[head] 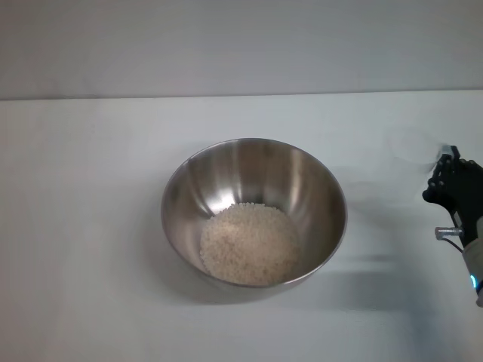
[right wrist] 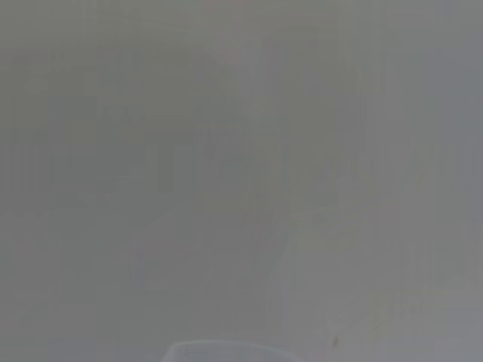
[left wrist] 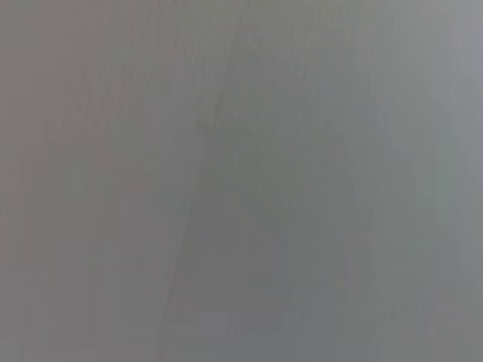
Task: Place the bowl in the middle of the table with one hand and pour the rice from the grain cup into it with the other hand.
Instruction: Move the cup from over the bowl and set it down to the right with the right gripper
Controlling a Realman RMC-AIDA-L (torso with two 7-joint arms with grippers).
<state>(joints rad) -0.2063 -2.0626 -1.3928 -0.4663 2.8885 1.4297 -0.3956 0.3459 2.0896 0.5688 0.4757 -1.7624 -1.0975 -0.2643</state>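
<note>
The bowl point(head: 253, 212) sits mid-frame on the table point(head: 83, 226), holding the rice point(head: 250, 243). The right gripper point(head: 450, 185) is at the right edge, its grip unclear. No writing is legible.

Right gripper point(head: 450, 181): matte black assembly of angular, knuckled parts with a lumpy outline, seen only in the head view at the picture's right edge. Below the black body, a short silver metal stub with a pale rounded end juts sideways. Behind that, a pale silver-grey cylindrical wrist segment, cut off by the picture edge, bears a small glowing cyan-blue light. Left arm: none of it shows in any view.
</note>
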